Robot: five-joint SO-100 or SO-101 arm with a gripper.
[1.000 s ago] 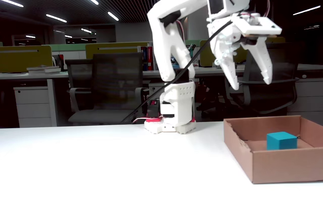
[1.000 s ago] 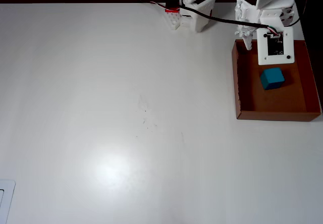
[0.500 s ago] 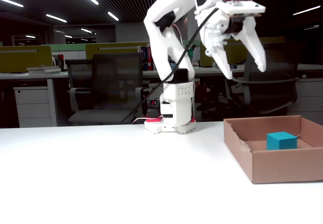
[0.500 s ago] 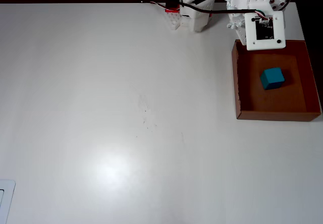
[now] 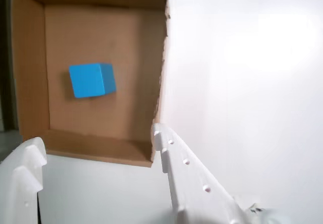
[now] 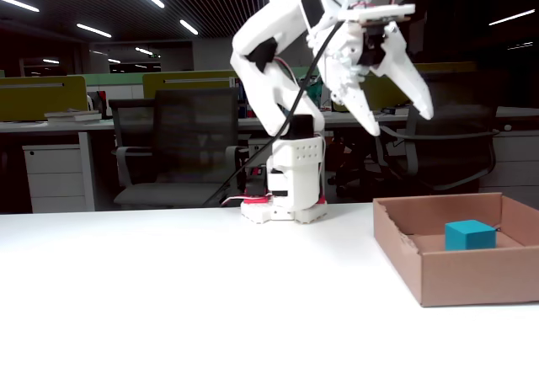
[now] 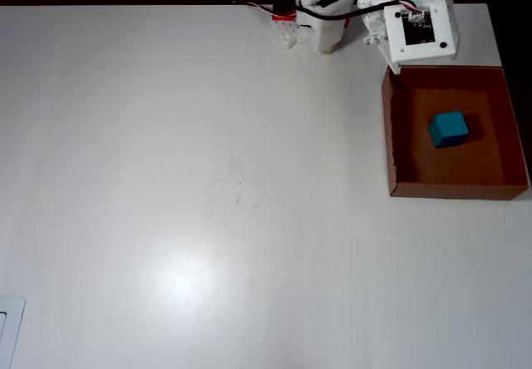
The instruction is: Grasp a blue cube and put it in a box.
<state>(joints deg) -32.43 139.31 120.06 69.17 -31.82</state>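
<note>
fixed view | surface [image 6: 168, 290] bare at left | arm raised over its base, fingers [image 6: 396, 117] spread apart and empty | blue cube [image 6: 469, 234] lies below and right of them, resting on the floor of the box [image 6: 472, 277] | placement looks done

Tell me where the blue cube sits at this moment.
The blue cube rests on the floor of the box, roughly central in it, at the right edge of the overhead view. The open gripper is raised above the table, clear of it.
</note>
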